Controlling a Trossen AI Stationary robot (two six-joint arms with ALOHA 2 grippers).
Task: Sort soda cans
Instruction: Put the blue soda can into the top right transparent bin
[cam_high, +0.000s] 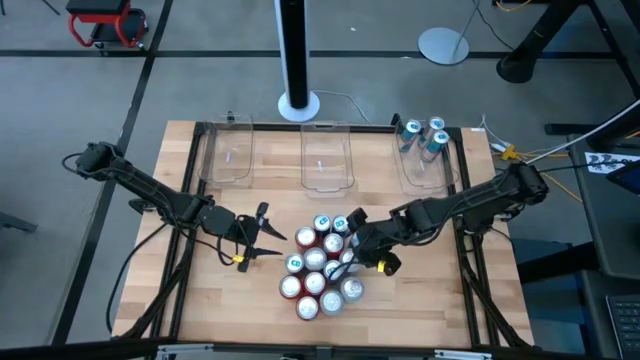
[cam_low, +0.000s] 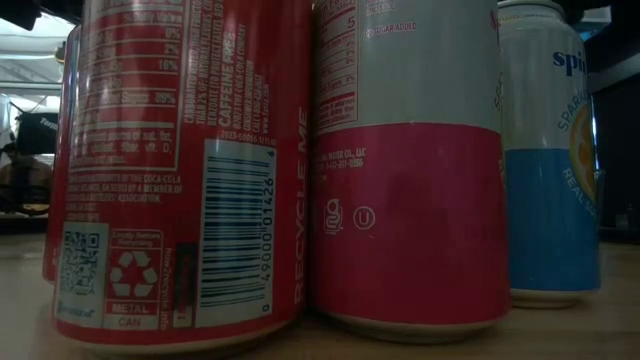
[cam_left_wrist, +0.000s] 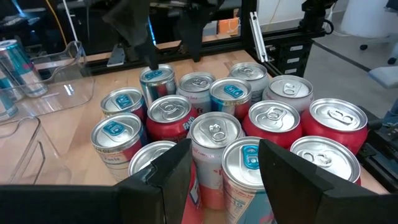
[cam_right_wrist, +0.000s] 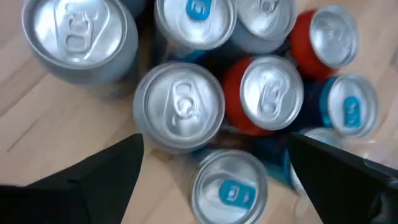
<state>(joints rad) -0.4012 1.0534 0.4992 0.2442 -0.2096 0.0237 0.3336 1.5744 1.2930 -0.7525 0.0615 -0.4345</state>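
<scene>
Table (cam_high: 200, 310) of pale wood fills the middle of the overhead view, and I work from both of its sides. Three clear bins (cam_high: 327, 158) line its far edge, set side by side so each can take one kind of can. Only the right bin (cam_high: 424, 172) holds anything: three blue cans (cam_high: 428, 138) stand in it, so I judge the sorting has barely begun.

The cans (cam_high: 322, 268) still to sort stand upright in a tight cluster at the table's middle, red, blue and silver-and-red ones touching each other. Packed this closely, they leave little room for fingers between them, so I work from the cluster's edges.

My right gripper (cam_high: 352, 240) hangs over the cluster's right edge, jaws spread as wide as they go. In its wrist view a blue-tabbed can (cam_right_wrist: 231, 186) sits between the two fingers (cam_right_wrist: 102, 177), which are not yet touching it. I judge I am lining up to lower around this outer can, since it is easiest to reach.

My left gripper (cam_high: 262, 238) waits just left of the cluster, jaws partly apart and holding nothing, pointed at the nearest cans so it stays clear of the right arm.
</scene>
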